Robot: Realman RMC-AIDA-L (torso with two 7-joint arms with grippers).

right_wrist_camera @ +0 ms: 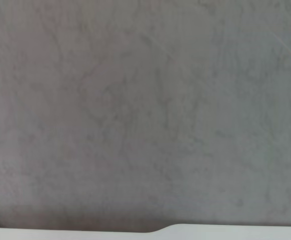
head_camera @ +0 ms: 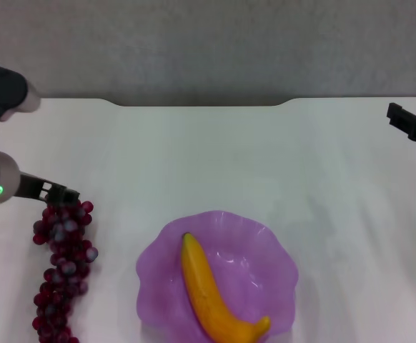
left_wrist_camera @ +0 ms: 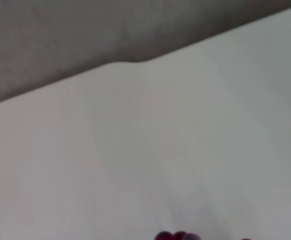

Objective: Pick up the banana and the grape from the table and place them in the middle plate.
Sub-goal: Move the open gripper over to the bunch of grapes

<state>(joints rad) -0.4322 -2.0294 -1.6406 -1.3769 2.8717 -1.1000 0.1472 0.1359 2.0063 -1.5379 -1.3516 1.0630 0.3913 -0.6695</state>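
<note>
Banana (head_camera: 219, 300) on middle plate (head_camera: 265, 246) (grape (head_camera: 61, 275) beside), white table (head_camera: 265, 157)

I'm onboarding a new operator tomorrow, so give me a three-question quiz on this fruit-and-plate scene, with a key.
1. True or false: the banana already lies in the middle plate.
2. Where is the grape bunch? A) in the plate B) on the table to the robot's left of the plate C) held in the air by the right gripper
3. Fill in: the left gripper is at the ____ end of the grape bunch.

Key:
1. True.
2. B.
3. Far (the end away from the robot); the right gripper sits off at the table's right edge, near its far side.
</note>
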